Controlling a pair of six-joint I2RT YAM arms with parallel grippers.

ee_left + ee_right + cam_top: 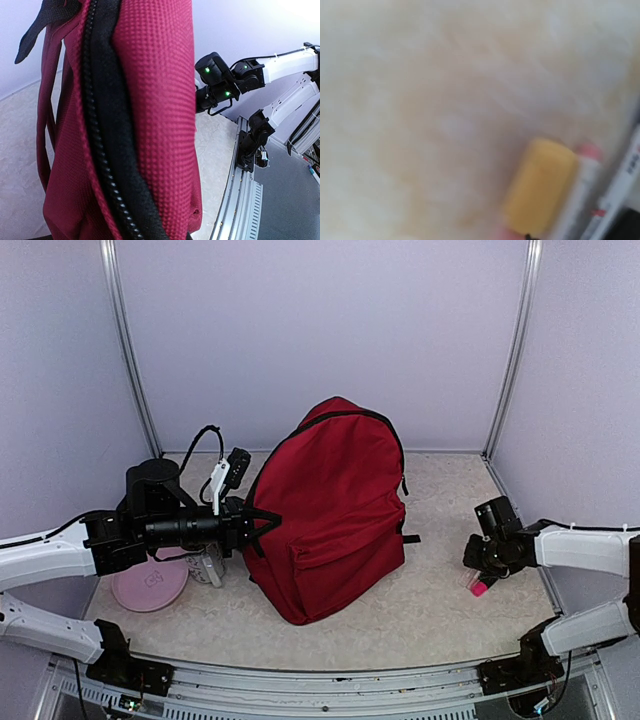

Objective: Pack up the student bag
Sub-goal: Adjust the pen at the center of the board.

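The student bag (335, 510) stands upright in the middle of the top view on the pale table (440, 610), with its front pocket low on its face; it is by far the largest thing there. The left gripper (262, 525) reaches in from the left of the frame with its jaws closed and its tips against the bag's left edge; whether they pinch fabric cannot be told. The left wrist view is about half filled by the red cloth and the black zipper (100, 140) running top to bottom. The right gripper (482, 575) points down at the right of the frame, well apart from the bag, just above a small pink thing (479, 588); whether its jaws are open or closed cannot be told. Its blurred wrist view shows a yellow cylinder (540, 185) beside white pens (590, 190) at the lower right. A pink disc (150, 587) lies at the lower left.
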